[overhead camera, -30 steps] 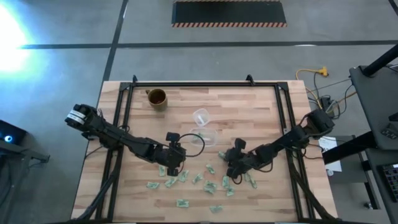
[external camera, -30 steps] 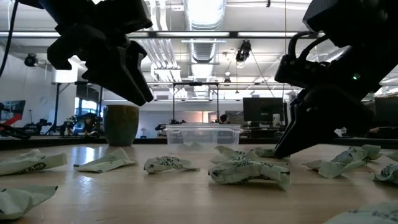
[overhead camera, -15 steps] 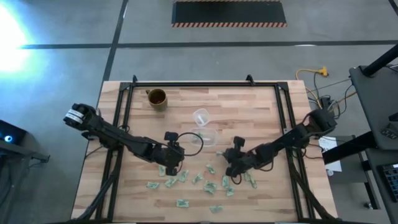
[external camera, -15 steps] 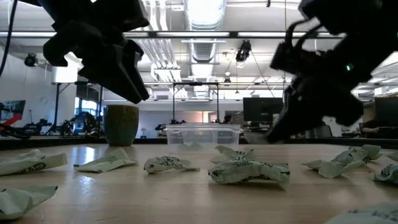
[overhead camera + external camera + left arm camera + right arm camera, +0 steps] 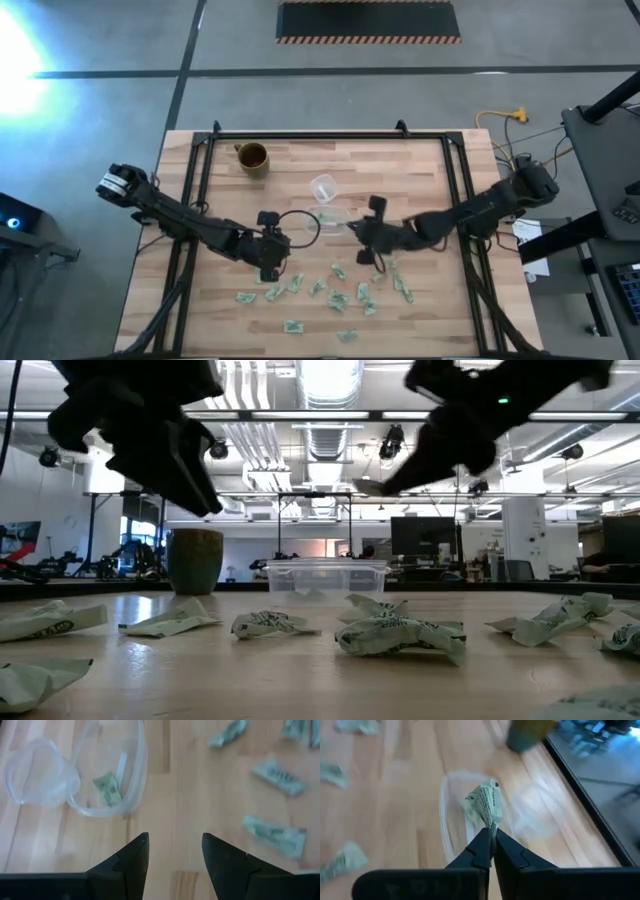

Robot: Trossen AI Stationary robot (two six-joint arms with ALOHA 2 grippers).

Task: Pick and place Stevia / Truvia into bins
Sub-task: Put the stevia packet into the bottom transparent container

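Right pincer clamped on one Stevia packet, held by its edge above clear bin. Left pincer gapes, empty. Risk: thin grip slips, packet drops outside bin.

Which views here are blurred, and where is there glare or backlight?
Right wrist view: background smeared, held packet sharp. Low view: arms backlit to silhouettes by ceiling lights. High view: strong glare on the floor, upper left. Left wrist view: slightly soft, container readable.
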